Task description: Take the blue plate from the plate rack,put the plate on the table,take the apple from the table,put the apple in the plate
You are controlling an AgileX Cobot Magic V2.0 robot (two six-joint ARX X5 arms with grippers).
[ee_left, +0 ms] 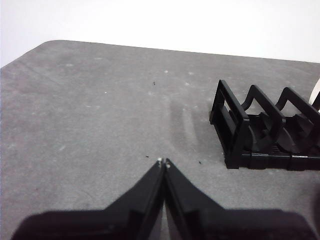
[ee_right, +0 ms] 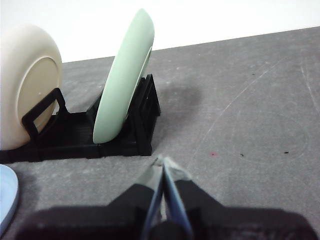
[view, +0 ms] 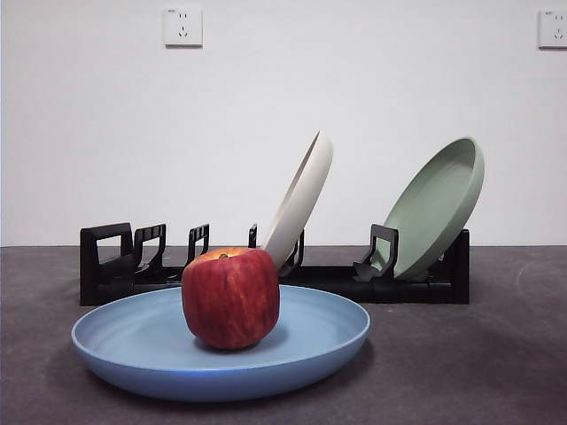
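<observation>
The blue plate point(view: 221, 354) lies flat on the grey table point(view: 478, 363), in front of the black plate rack point(view: 266, 274). The dark red apple point(view: 230, 297) stands upright in the middle of the plate. A sliver of the blue plate point(ee_right: 6, 197) shows in the right wrist view. My left gripper point(ee_left: 164, 163) is shut and holds nothing, hovering over bare table beside the empty end of the plate rack point(ee_left: 265, 135). My right gripper point(ee_right: 161, 161) is also shut and holds nothing, near the other end of the plate rack point(ee_right: 90, 135). Neither gripper shows in the front view.
A cream-white plate point(view: 301, 199) leans in the middle of the rack and a sage-green plate point(view: 438, 208) leans at its right end. Both appear in the right wrist view, the cream plate point(ee_right: 27, 82) and the green plate point(ee_right: 125, 80). A white wall stands behind.
</observation>
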